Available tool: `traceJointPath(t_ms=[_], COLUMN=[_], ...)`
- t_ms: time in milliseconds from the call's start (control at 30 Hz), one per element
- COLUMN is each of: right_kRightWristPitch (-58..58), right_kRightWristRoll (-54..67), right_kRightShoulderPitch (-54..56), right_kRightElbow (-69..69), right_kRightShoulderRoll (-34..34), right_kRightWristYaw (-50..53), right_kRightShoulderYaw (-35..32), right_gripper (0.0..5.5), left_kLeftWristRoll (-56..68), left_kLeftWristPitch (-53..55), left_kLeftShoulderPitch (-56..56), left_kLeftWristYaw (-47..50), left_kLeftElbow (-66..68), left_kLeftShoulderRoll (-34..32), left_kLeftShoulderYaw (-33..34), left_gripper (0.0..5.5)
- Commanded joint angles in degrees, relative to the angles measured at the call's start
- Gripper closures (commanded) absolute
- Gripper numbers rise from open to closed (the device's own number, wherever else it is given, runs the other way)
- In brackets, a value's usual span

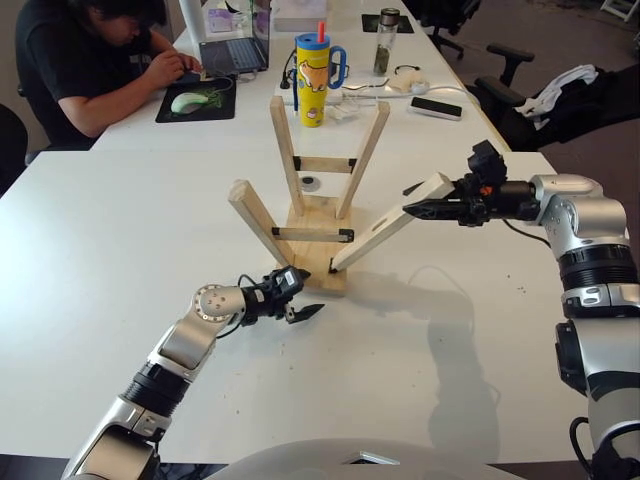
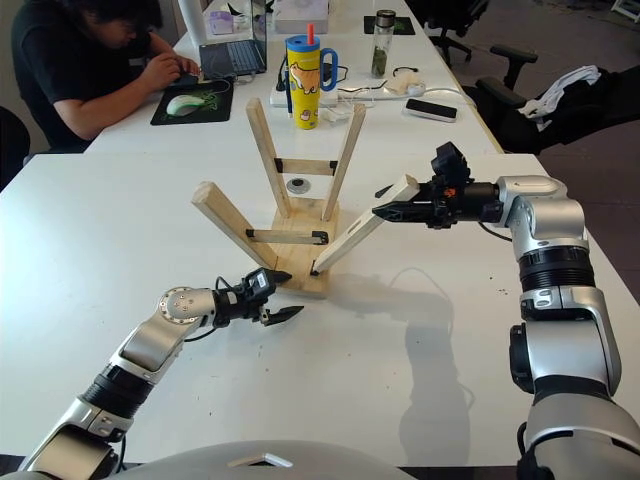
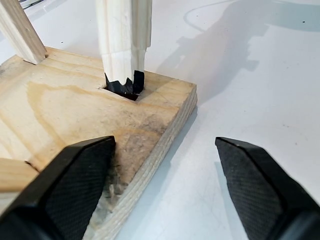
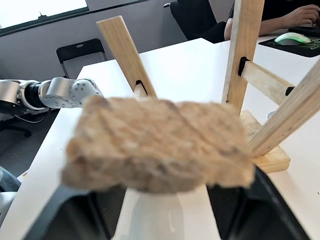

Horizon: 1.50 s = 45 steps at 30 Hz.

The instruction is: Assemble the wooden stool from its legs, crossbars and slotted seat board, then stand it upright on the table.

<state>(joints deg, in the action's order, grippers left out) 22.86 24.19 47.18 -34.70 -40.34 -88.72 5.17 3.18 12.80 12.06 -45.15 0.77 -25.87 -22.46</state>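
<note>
From where I stand, the stool point(image 1: 312, 215) sits upside down near the middle of the white table point(image 1: 100, 250), its seat board point(image 1: 320, 268) flat on the tabletop and its legs sticking up. The two back legs point(image 1: 287, 150) rise close together and lean slightly away from each other, joined by an upper crossbar point(image 1: 325, 164). A third leg point(image 1: 255, 215) slants off to the robot's left, and a lower crossbar point(image 1: 312, 234) runs across just above the board. The fourth leg point(image 1: 375, 235) slants out to the robot's right, with its foot in a corner slot of the board. The right gripper point(image 1: 410, 198) is clamped on that leg's free top end, one finger on each side of the wood, and the arm is held out level above the table. The left gripper point(image 1: 306, 295) lies low at the board's near corner with its fingers spread apart and holding nothing. Up close, one pad point(image 3: 75, 180) is at the board's edge and the other point(image 3: 255, 180) is over bare table, but I cannot tell whether the first one touches the wood. From there the leg's base shows seated in its slot with a black fitting point(image 3: 124, 85). Farther back on the table, well apart from the stool, stand a yellow cup point(image 1: 313, 85) and a phone point(image 1: 435, 107).
</note>
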Motion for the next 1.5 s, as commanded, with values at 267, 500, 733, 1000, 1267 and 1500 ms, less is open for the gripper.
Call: traceJointPath(t_ms=[267, 500, 733, 1000, 1267, 1500], right_kRightWristPitch=[6.5, 10.6, 11.5, 9.7, 10.4, 7.4], right_kRightWristRoll=[-8.7, -8.7, -9.8, -9.2, -4.6, -6.4], right_kRightShoulderPitch=[-2.2, -8.1, -6.5, -3.9, -9.8, -12.1], right_kRightElbow=[22.7, 32.0, 30.0, 25.0, 29.6, 21.6], right_kRightShoulderRoll=[-0.4, -1.0, 1.2, 2.7, 5.7, 9.9], right_kRightWristYaw=[7.4, 11.6, 13.9, 12.2, 14.8, 21.0], right_kRightShoulderYaw=[9.2, 11.6, 14.4, 15.7, 13.1, 11.6], right_gripper=[3.45, 3.45, 3.45, 3.45, 3.45, 3.45], left_kLeftWristRoll=[-1.5, -1.4, -1.7, -2.8, -3.4, -4.1], left_kLeftWristPitch=[3.7, 4.4, 4.2, 4.6, 6.1, 9.1], left_kLeftShoulderPitch=[-2.6, -3.7, -3.9, -3.8, -3.4, -2.5], left_kLeftWristYaw=[0.7, 1.8, 3.0, 3.3, 4.5, 5.8], left_kLeftElbow=[0.4, 0.2, 0.9, 2.1, 3.1, 5.0], left_kLeftShoulderRoll=[0.7, 1.2, 2.1, 2.7, 3.0, 3.0], left_kLeftShoulderYaw=[-1.3, -1.2, -1.4, -2.1, -1.7, -1.3], left_gripper=[1.78, 1.78, 1.78, 1.78, 1.78, 1.78])
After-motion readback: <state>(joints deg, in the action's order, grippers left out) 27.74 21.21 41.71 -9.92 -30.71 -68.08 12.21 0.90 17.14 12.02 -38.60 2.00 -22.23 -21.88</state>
